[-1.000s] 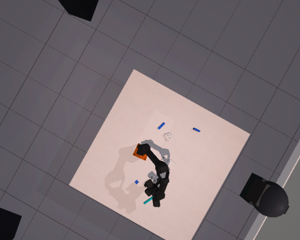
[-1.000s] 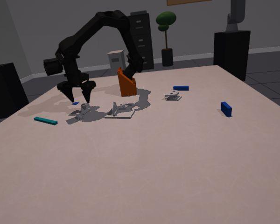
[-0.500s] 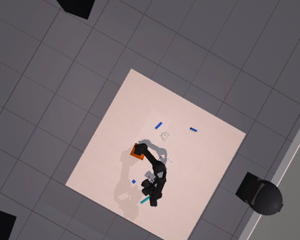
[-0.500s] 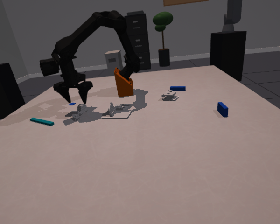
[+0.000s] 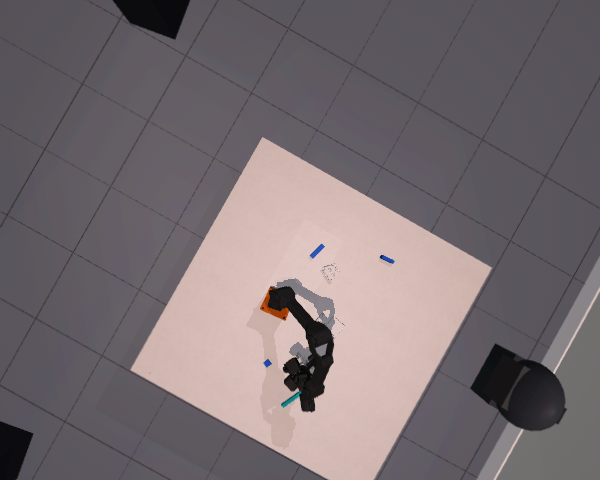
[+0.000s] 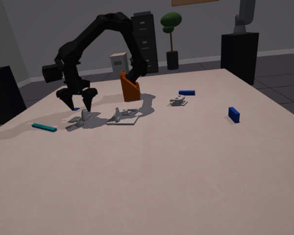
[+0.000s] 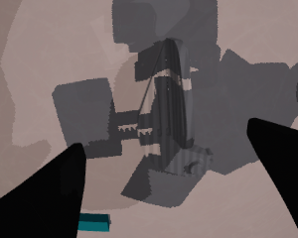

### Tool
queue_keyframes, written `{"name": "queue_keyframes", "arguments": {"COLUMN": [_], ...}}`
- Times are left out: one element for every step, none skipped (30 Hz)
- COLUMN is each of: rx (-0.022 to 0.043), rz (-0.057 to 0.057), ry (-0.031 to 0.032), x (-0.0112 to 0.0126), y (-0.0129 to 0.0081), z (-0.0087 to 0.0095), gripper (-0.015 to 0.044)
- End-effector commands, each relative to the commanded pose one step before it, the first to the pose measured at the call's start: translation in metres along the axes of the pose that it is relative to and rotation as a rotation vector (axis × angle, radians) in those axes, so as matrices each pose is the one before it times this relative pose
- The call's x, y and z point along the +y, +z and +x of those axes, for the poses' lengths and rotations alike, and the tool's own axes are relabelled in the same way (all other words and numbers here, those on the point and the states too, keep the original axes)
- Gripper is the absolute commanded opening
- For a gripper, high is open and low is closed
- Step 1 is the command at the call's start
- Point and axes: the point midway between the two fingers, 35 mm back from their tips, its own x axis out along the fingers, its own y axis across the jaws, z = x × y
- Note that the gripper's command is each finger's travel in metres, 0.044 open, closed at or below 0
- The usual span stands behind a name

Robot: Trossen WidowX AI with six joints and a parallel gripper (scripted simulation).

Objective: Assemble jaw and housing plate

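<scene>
My gripper [image 6: 81, 110] [image 7: 170, 139] is open and empty, pointing down above a loose grey jaw [image 6: 85, 115] [image 7: 175, 109]. The jaw lies low between and below the fingertips, its ribbed body standing narrow and its toothed, holed end towards the bottom of the wrist view. Shadow covers much of it. A thin pale base plate [image 6: 120, 124] lies right of it in the exterior view, with a grey jaw [image 6: 116, 115] standing on it; the pins are too small to tell. A small grey holed part [image 5: 329, 271] [image 6: 178, 99], perhaps the housing plate, lies farther off.
The arm's orange mount [image 5: 274, 306] [image 6: 130, 90] stands beyond the base plate. A teal bar [image 5: 291, 399] [image 6: 44, 127] [image 7: 94, 222] lies near the gripper. A small blue block [image 5: 267, 363] lies near it too. Two blue bars [image 5: 317, 251] [image 5: 387, 259] lie farther away.
</scene>
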Motion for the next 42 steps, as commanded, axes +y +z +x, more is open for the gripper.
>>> {"name": "queue_keyframes", "arguments": {"rx": [-0.00354,0.00013,0.00013,0.00012,0.00012,0.00012,0.00011,0.00011,0.0001,0.0001,0.0001,0.00009,0.00009,0.00008,0.00008,0.00007,0.00007,0.00007,0.00006,0.00005,0.00003,0.00001,0.0,0.0,0.0,0.0,0.0,0.0,0.0,0.0,0.0,0.0,0.0,0.0,0.0,0.0,0.0,0.0,0.0,-0.00001,-0.00001,0.0], "rz": [0.0067,0.0001,0.0001,0.0001,0.0001,0.0001,0.0001,0.0001,0.0001,0.0001,0.0001,0.0001,0.0001,0.0001,0.0001,0.0001,0.0001,0.0001,0.0001,0.0,0.0,0.0,0.0,0.0,0.0,0.0,0.0,0.0,0.0,0.0,0.0,0.0,0.0,0.0,0.0,0.0,0.0,0.0,0.0,0.0,0.0,0.0], "ry": [-0.00786,-0.00015,-0.00015,-0.00016,-0.00016,-0.00017,-0.00017,-0.00018,-0.00018,-0.00019,-0.0002,-0.0002,-0.00021,-0.00021,-0.00022,-0.00022,-0.00023,-0.00023,-0.00024,-0.00019,-0.00012,-0.00004,0.0,0.0,0.0,0.0,0.0,0.0,0.0,0.0,0.0,0.0,0.0,0.0,0.0,0.0,0.0,0.0,0.0,0.0,0.0,0.0], "x": [-0.00101,-0.00001,-0.00001,-0.00002,-0.00002,-0.00002,-0.00002,-0.00002,-0.00002,-0.00003,-0.00003,-0.00003,-0.00003,-0.00003,-0.00003,-0.00003,-0.00004,-0.00004,-0.00004,-0.00003,-0.00002,-0.00001,0.0,0.0,0.0,0.0,0.0,0.0,0.0,0.0,0.0,0.0,0.0,0.0,0.0,0.0,0.0,0.0,0.0,0.00001,0.00001,0.0], "y": [0.00147,-0.00012,-0.00011,-0.0001,-0.00009,-0.00008,-0.00008,-0.00007,-0.00006,-0.00005,-0.00004,-0.00003,-0.00002,-0.00001,0.0,0.0,0.00001,0.00002,0.00003,0.00003,0.00002,0.00001,0.0,0.0,0.0,0.0,0.0,0.0,0.0,0.0,0.0,0.0,0.0,0.0,0.0,0.0,0.0,0.0,0.0,-0.00001,-0.00001,0.0], "z": [0.00923,0.00163,0.00163,0.00163,0.00163,0.00163,0.00162,0.00162,0.00162,0.00162,0.00162,0.00162,0.00162,0.00161,0.00161,0.00161,0.00161,0.0016,0.0016,0.00127,0.00076,0.00025,0.0,0.0,0.0,0.0,0.0,0.0,0.0,0.0,0.0,0.0,0.0,0.0,0.0,0.0,0.0,0.0,0.0,0.00028,0.00028,0.0], "gripper": [0.044,0.044,0.044,0.044,0.044,0.044,0.044,0.044,0.044,0.044,0.044,0.044,0.044,0.044,0.044,0.044,0.044,0.044,0.044,0.044,0.044,0.044,0.044,0.044,0.044,0.044,0.044,0.044,0.044,0.044,0.044,0.044,0.044,0.044,0.044,0.044,0.044,0.044,0.044,0.044,0.044,0.044]}}
